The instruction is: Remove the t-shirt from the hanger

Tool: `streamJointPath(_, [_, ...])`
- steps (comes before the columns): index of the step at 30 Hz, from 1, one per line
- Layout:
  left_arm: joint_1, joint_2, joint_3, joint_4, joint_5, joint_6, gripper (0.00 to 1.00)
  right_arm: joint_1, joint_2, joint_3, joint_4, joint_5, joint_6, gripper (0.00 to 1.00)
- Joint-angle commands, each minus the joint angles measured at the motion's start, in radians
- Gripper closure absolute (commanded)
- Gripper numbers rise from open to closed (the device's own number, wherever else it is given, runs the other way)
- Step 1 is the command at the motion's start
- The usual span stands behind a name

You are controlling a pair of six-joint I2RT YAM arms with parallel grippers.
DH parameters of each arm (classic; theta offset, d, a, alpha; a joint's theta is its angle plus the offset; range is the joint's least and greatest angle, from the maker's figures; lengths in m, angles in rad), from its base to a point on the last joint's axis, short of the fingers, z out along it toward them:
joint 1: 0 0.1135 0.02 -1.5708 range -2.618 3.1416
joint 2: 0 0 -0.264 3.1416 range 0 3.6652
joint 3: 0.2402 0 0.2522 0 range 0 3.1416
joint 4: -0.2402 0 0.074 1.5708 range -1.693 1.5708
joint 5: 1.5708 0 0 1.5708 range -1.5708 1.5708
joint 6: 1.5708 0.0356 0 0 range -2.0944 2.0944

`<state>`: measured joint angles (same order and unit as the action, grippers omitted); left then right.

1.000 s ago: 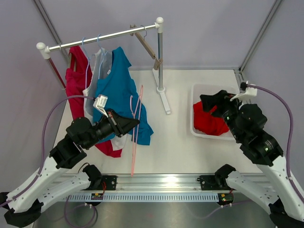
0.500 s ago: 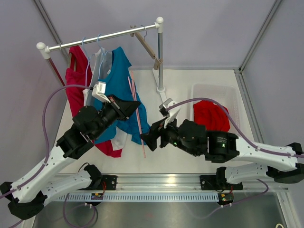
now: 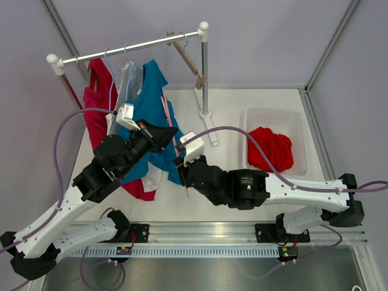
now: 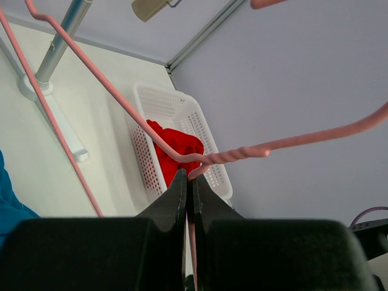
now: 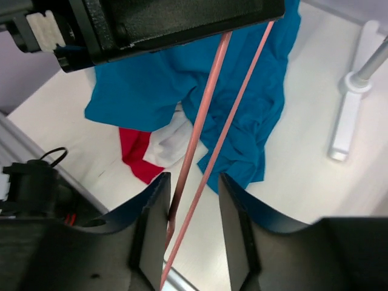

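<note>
Between the two fingers of the right claw [image 5: 194,182] run two thin bars of the pink hanger [image 5: 209,115]. The fingers stand apart and do not squeeze the bars, but this claw is closing. Just beyond it, the left claw [image 4: 188,182] is clenched tight on the same hanger, close to its twisted neck. The blue t-shirt [image 3: 148,103] hangs down behind both claws, under the rail [image 3: 133,46]. Its bottom lies bunched on the table [image 3: 242,103] beside the right claw. I cannot tell if the pink hanger is inside the t-shirt. Off to the right of the right claw sits a white basket [image 3: 300,115] with a red cloth [image 3: 270,148] in it. To the left of the left claw hang a red shirt [image 3: 97,100] and a white shirt [image 3: 124,79].
</note>
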<state>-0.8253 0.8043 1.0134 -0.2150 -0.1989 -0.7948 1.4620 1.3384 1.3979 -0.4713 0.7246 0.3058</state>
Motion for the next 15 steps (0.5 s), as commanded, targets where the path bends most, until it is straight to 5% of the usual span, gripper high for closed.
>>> streamJointPath(1, [0.002,-0.022,0.021,0.088,-0.045,-0.009,1.00,0.037,0.045,0.076,-0.046,0.179,-0.011,0.60])
streamJointPath(3, [0.003,-0.025,0.010,0.086,-0.042,-0.006,1.00,0.055,0.062,0.107,-0.067,0.265,-0.013,0.83])
streamJointPath(7, [0.002,-0.036,-0.007,0.077,-0.037,0.008,1.00,0.100,0.116,0.171,-0.122,0.389,0.009,1.00])
streamJointPath(10, [0.002,-0.069,-0.025,0.075,-0.014,0.052,0.71,0.101,0.127,0.200,-0.161,0.369,0.035,1.00])
streamJointPath(12, [0.002,-0.120,-0.039,0.068,-0.005,0.074,0.42,0.098,0.125,0.214,-0.167,0.365,0.042,1.00])
streamJointPath(15, [0.002,-0.204,-0.055,0.016,0.010,0.107,0.23,0.083,0.143,0.265,-0.207,0.354,0.068,1.00])
